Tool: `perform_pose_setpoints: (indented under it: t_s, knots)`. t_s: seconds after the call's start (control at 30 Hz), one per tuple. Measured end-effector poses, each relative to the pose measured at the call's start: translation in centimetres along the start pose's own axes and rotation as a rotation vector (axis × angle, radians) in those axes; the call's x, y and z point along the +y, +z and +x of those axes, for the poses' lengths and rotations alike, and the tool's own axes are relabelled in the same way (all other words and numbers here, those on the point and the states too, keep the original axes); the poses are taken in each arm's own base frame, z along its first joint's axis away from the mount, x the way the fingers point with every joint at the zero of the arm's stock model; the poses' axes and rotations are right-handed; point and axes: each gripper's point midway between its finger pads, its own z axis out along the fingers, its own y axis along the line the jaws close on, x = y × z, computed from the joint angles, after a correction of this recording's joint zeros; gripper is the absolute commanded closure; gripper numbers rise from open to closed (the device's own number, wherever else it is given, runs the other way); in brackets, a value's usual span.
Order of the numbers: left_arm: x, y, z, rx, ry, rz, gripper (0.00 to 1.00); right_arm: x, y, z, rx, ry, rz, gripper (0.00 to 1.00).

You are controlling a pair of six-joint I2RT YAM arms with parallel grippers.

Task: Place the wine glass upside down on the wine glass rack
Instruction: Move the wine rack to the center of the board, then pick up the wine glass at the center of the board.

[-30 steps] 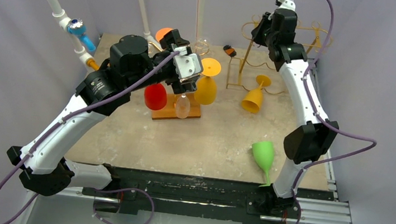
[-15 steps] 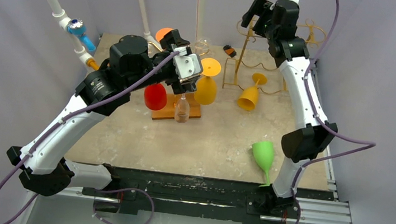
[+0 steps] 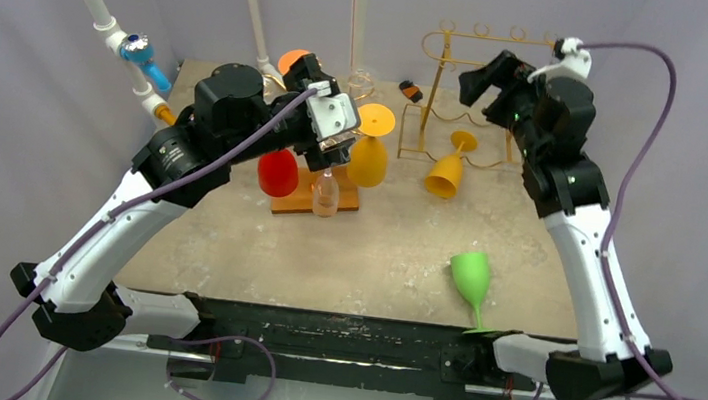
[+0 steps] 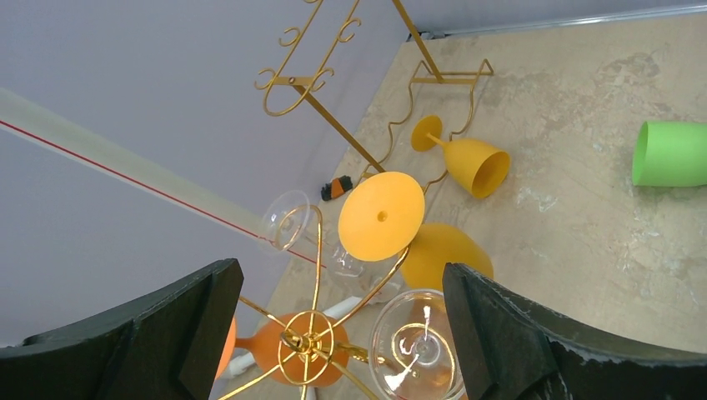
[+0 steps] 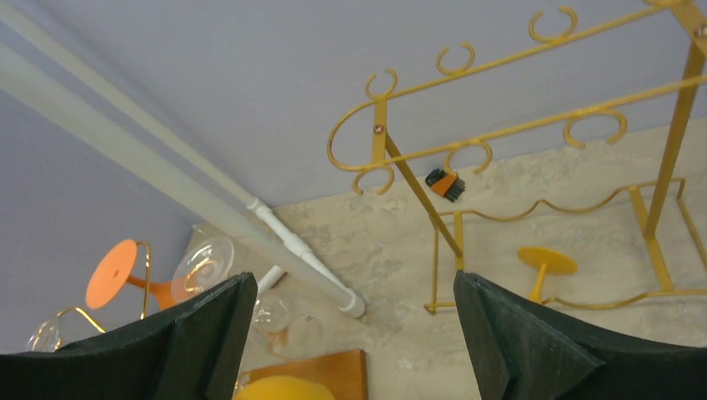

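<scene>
On wooden-based rack (image 3: 291,203), clear glass (image 3: 325,194), yellow glass (image 3: 367,161), both inverted

Soft, even light falls from overhead on the tabletop (image 3: 394,255), and shadows under the arms are faint and diffuse. Nothing is blown out; only small glints sit on the clear wine glass (image 4: 417,346). Both wrist views stretch toward the edges, and the dark fingers (image 4: 167,333) look slightly soft.

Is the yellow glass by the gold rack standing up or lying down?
Lying down: the yellow wine glass is on its side, mouth facing sideways, foot toward the gold rack.
</scene>
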Motion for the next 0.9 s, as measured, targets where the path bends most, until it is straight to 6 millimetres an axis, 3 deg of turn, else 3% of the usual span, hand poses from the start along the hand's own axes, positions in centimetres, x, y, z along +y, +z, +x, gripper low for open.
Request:
perform_pose_setpoints:
  t_s: [0.13,0.2,0.5,0.6,0.9]
  knots:
    - [0.1,-0.2,-0.1,0.005,-0.025,-0.007,0.00,-1.7,-3.2,4.5,0.039,0.074,-0.023,0.01]
    - [0.2,-0.4,-0.1,0.009,-0.027,-0.010,0.00,-3.2,-4.1,8.1,0.107,0.073,-0.013,0.01]
    - [-0.1,-0.8,0.3,0.031,-0.045,-0.005,0.00,-10.1,-2.2,20.6,0.389,0.050,0.209,0.01]
    - [-0.1,-0.9,0.4,0.035,-0.045,-0.002,0.00,-11.4,-1.2,22.5,0.417,0.046,0.251,0.01]
    - [-0.2,-0.9,0.5,0.037,-0.046,0.000,0.01,-14.4,4.2,27.2,0.427,0.054,0.335,0.01]
